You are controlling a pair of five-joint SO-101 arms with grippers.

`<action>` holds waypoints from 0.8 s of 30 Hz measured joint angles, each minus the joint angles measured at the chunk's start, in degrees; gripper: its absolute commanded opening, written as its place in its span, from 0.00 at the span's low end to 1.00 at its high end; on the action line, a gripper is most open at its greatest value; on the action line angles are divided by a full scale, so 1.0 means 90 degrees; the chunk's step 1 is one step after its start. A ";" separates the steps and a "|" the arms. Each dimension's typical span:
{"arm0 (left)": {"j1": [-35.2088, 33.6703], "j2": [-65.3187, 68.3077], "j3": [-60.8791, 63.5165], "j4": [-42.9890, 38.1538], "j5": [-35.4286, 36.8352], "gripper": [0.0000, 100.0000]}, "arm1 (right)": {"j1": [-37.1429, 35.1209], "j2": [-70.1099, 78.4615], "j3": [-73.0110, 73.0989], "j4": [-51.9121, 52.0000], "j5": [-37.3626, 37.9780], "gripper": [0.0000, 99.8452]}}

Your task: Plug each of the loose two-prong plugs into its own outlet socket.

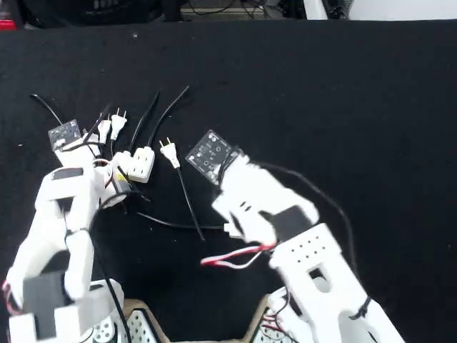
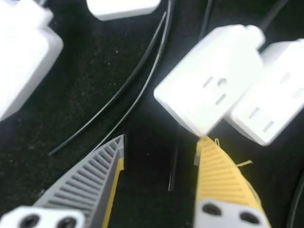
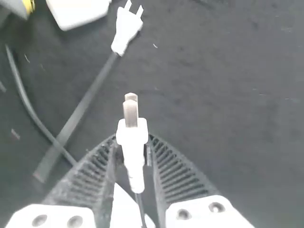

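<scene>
Clamping a white two-prong plug (image 3: 132, 133) between its fingers (image 3: 175, 175), the right gripper (image 3: 132, 138) sits near the high view's centre. The left gripper (image 2: 161, 142) gapes empty beside the outlet sockets (image 1: 141, 163), centre left; another loose plug (image 1: 168, 151) lies between both grippers.

Black cloth tabletop (image 1: 343, 86); behind it dark clutter (image 1: 93, 8) (cables (image 1: 214, 8)), white panel (image 1: 400, 8).

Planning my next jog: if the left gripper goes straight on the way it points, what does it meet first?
Likely the nearer white outlet socket: its corner sits just ahead of the open left gripper, by the yellow finger; depth unclear.
</scene>
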State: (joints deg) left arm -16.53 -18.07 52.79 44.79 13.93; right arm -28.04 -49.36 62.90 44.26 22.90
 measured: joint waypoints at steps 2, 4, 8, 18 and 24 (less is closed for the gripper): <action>0.0010 -0.0537 0.0264 0.0010 0.0000 0.25 | -0.0342 0.0000 0.0449 -0.0615 -0.0283 0.01; 0.0020 -0.1192 0.0576 0.0000 0.0000 0.25 | -0.0694 0.0000 0.0869 -0.1074 -0.0420 0.01; 0.0195 -0.2628 0.1407 -0.0274 0.0000 0.25 | -0.1250 0.0000 0.1368 -0.1719 -0.0518 0.01; 0.0967 -0.5968 0.3067 -0.0410 -0.0420 0.25 | -0.1504 0.0000 0.2393 -0.3575 -0.0547 0.01; 0.1368 -0.7306 0.3370 -0.0049 -0.0557 0.25 | -0.1524 -0.0010 0.2481 -0.3849 -0.0733 0.01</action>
State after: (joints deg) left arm -4.22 -83.82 83.12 44.35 8.92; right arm -41.76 -49.45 85.23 9.63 16.31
